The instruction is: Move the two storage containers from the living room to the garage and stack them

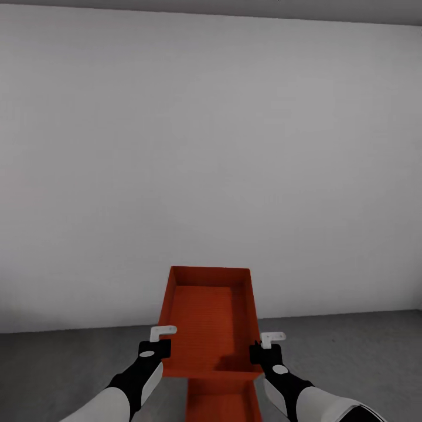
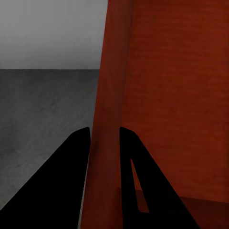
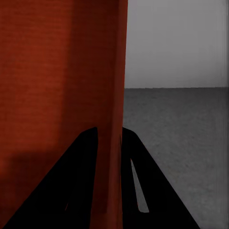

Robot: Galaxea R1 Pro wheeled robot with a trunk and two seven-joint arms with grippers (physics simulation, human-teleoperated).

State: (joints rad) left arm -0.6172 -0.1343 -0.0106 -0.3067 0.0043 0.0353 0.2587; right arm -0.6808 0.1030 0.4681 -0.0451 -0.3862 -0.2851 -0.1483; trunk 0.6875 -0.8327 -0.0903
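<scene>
garage, white wall at 12 o'clock | left gripper and right gripper jaws each clamp a side wall of upper storage container, held above lower storage container at 6 o'clock over concrete floor | stacking seems left.

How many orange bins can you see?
2. The upper bin is held between the left end effector and right end effector. The lower bin sits beneath it, mostly hidden.
</scene>
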